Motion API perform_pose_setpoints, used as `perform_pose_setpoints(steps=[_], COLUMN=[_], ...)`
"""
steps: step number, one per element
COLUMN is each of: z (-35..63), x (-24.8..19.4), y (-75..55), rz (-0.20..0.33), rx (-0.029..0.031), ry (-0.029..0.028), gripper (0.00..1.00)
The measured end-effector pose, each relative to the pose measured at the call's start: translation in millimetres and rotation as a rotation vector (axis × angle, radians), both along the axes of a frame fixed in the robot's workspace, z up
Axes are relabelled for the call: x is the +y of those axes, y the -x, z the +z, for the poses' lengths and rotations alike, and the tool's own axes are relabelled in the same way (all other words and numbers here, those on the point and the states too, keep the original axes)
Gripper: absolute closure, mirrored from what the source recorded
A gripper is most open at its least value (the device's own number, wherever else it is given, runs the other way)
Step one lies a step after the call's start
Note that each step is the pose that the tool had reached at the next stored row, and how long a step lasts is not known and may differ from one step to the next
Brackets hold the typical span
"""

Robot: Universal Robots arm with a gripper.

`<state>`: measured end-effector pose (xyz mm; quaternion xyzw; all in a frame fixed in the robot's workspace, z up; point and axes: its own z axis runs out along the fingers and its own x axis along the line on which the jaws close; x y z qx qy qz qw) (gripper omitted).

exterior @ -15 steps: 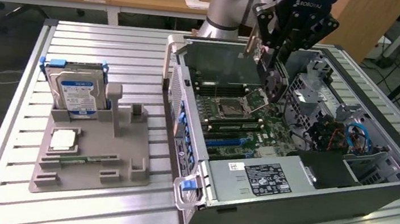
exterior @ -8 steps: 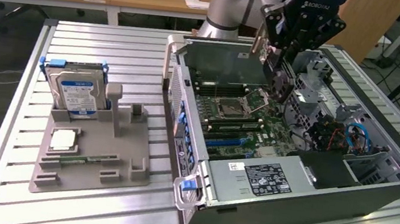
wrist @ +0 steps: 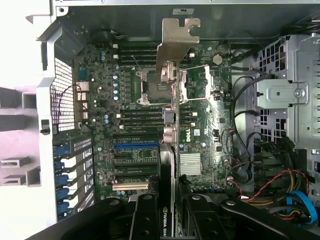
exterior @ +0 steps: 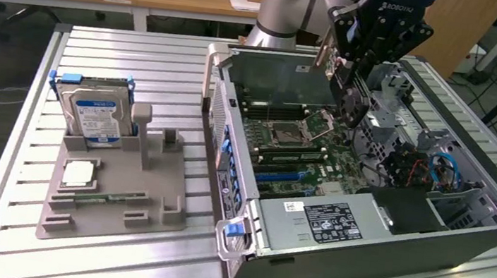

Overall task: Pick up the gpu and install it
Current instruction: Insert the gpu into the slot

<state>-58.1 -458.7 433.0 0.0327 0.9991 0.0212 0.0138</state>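
Note:
My gripper point(exterior: 346, 76) hangs over the open computer case point(exterior: 357, 259), shut on the gpu point(exterior: 352, 105). The card stands on edge between the black fingers point(exterior: 334, 64), above the motherboard point(exterior: 313, 154). In the wrist view the gpu point(wrist: 177, 42) runs edge-on away from my gripper point(wrist: 170, 222), its pale metal bracket at the far end over the processor socket point(wrist: 150, 87). It is clear of the board. The blue expansion slot point(wrist: 135, 146) and the darker slots beside it lie to one side of the card's edge.
A grey parts holder point(exterior: 114, 190) on the slatted table at the exterior view's left carries a blue-labelled hard drive point(exterior: 95, 112) and a narrow green memory stick point(exterior: 108, 198). Inside the case, a metal drive cage point(wrist: 287, 90) and coloured cables point(wrist: 280, 195) flank the board.

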Motion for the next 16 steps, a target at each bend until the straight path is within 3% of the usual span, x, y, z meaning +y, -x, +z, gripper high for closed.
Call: perform_pose_setpoints(steps=[16], z=[-0.1], x=[0.0], y=[0.0], rz=[0.023], rx=[0.0000], ry=[0.0000], gripper=[0.74])
